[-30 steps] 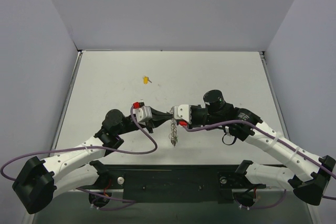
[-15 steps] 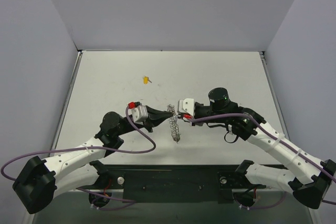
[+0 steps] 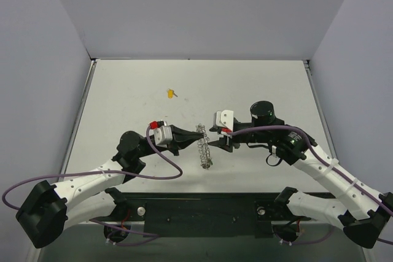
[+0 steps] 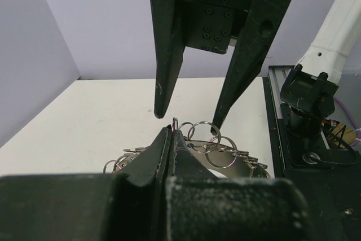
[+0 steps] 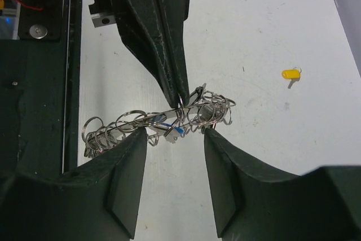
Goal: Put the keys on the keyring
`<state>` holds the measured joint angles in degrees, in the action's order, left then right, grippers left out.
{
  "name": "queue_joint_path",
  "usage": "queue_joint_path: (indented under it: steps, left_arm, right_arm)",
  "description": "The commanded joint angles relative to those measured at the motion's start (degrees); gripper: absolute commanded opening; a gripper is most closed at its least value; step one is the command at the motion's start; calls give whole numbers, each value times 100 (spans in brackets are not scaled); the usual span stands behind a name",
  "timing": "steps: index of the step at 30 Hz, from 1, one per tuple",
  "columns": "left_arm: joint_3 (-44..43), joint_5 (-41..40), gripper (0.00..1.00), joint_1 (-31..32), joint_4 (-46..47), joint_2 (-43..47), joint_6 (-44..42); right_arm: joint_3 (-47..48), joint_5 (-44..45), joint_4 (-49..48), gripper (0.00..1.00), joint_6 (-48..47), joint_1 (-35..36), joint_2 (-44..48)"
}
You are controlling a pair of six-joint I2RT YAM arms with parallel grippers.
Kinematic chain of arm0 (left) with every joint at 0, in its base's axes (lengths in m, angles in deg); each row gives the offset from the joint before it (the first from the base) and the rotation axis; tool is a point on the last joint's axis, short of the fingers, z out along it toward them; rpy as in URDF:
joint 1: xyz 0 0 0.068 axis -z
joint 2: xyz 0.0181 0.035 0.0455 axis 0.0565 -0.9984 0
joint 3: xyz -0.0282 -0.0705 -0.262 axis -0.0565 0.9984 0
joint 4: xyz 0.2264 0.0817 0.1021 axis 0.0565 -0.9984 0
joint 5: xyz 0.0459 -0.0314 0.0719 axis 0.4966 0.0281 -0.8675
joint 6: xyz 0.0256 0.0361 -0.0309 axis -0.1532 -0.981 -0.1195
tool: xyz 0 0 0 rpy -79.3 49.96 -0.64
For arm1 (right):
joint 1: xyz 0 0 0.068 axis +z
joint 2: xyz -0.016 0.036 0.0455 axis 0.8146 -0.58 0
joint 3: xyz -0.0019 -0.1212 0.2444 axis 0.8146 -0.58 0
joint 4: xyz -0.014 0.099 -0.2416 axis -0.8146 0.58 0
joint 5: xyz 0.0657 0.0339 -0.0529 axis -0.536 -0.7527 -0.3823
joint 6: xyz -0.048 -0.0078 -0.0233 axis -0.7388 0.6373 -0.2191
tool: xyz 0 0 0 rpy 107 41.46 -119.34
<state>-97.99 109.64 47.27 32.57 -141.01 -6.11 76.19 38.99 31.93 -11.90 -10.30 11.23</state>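
Observation:
The keyring (image 3: 204,150) is a silvery loop hung with several small rings, dangling over the table's near middle. My left gripper (image 3: 194,132) is shut on one ring at its top; the left wrist view shows the shut fingertips (image 4: 172,132) pinching that ring, the keyring (image 4: 225,154) just beyond. My right gripper (image 3: 212,143) stands open just right of the loop, touching nothing. In the right wrist view the open right gripper (image 5: 175,135) faces the keyring (image 5: 146,121), a blue key (image 5: 176,130) hanging among its rings. A yellow key (image 3: 170,94) lies apart on the table.
The yellow key (image 5: 290,74) lies a little left of centre on the white table (image 3: 264,84). A black base rail (image 3: 202,213) runs along the near edge. Grey walls close in the left, right and back sides.
My right gripper has opened and drawn back to the right, off the keyring. My left gripper keeps its hold on the ring and has shifted slightly left.

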Motion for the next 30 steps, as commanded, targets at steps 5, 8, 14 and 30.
queue_joint_path:
  steps: [5, 8, 14, 30]
  left_arm:
    - [-102, 258, 0, -44, 598, -1, 6]
    - [-94, 276, 0, -35, 607, 8, -3]
    - [-94, 276, 0, -35, 624, 25, 6]
    - [-76, 267, 0, -44, 774, 52, 111]
  right_arm:
    - [442, -576, -432, 35, 863, -153, 13]
    - [451, -620, -467, 27, 968, -206, -57]
    - [460, -778, -371, 19, 942, -294, -154]
    - [389, -814, -265, 10, 661, -233, -330]
